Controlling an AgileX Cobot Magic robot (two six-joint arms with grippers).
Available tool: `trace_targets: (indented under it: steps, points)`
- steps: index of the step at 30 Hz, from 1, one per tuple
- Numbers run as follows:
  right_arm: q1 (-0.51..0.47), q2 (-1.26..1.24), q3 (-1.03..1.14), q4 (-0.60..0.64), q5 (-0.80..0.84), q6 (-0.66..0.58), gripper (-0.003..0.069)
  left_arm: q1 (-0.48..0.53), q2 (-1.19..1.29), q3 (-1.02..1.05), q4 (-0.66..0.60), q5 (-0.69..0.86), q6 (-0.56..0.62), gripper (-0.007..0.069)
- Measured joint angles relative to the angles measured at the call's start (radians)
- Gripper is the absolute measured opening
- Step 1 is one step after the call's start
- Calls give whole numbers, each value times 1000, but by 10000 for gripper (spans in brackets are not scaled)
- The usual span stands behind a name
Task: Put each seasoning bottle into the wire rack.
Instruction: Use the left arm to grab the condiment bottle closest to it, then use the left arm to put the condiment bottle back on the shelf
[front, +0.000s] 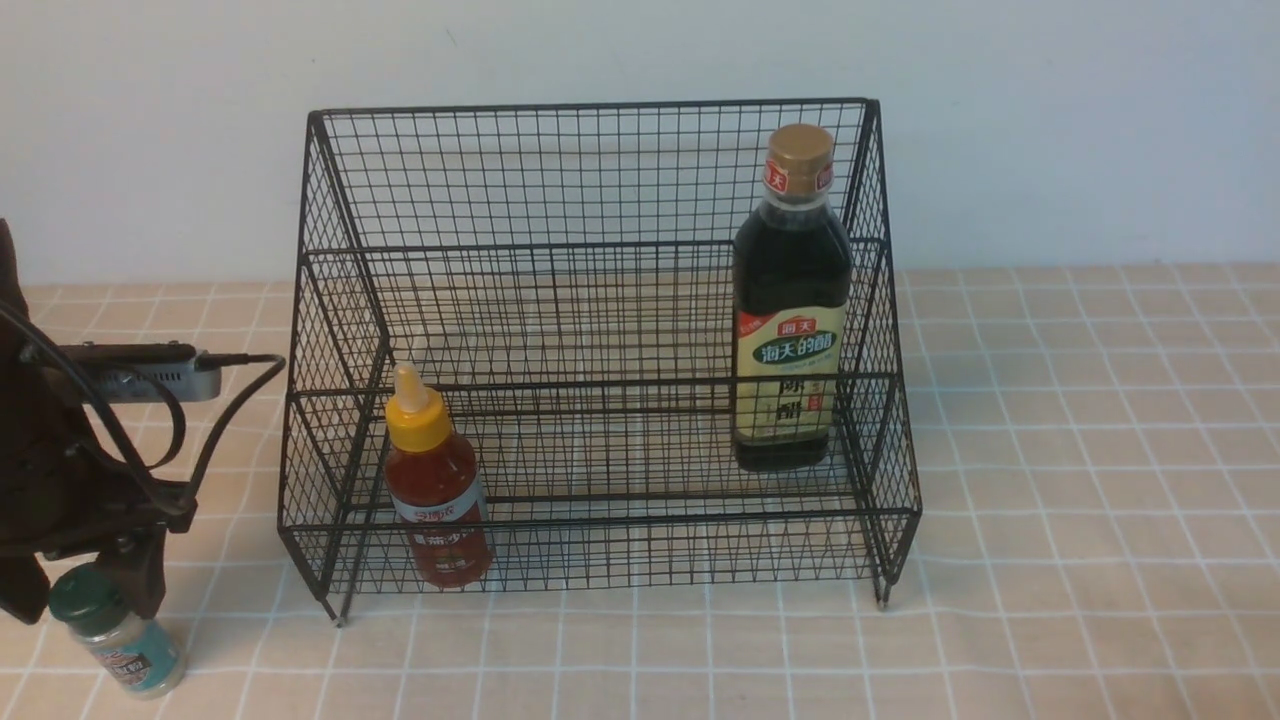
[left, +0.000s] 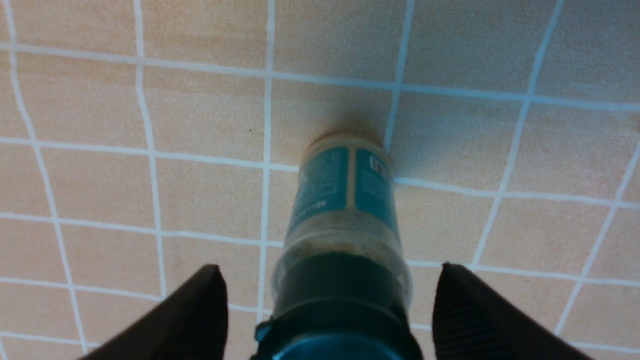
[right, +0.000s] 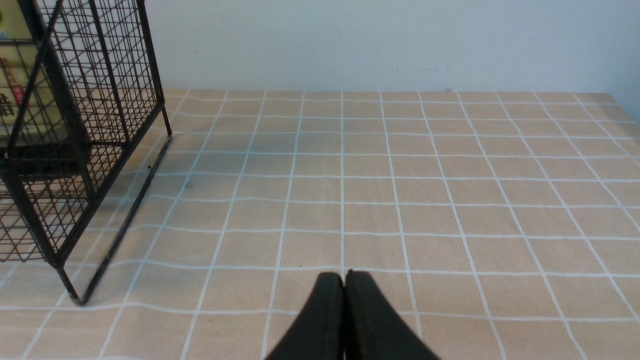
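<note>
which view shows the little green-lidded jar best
Left wrist view: the green-lidded jar fills the centre, close up, inside the open left gripper. Front view shows it small, partly hidden by that gripper. Right wrist view misses it.

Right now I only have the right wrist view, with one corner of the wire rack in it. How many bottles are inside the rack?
Observer: Two. The tall dark bottle stands at the wire rack's right side, the red sauce bottle at its front left.
Operator: Where is the third?
Observer: The green-lidded jar sits on the tablecloth outside, left of the rack.
Operator: Is the left gripper holding it?
Observer: No, the left gripper is open around it, with gaps on both sides.
</note>
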Motion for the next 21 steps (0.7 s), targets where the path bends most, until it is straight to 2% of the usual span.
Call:
trace_targets:
  steps: [5,14,21]
  points:
    - [0,0,0,0,0,0,-15,0,1,0,0,4,-3,324]
    - [0,0,0,0,0,-1,-15,0,-23,-27,-4,78,-45,329]
    - [0,0,0,0,0,-1,-15,-2,-149,-231,-58,89,-56,329]
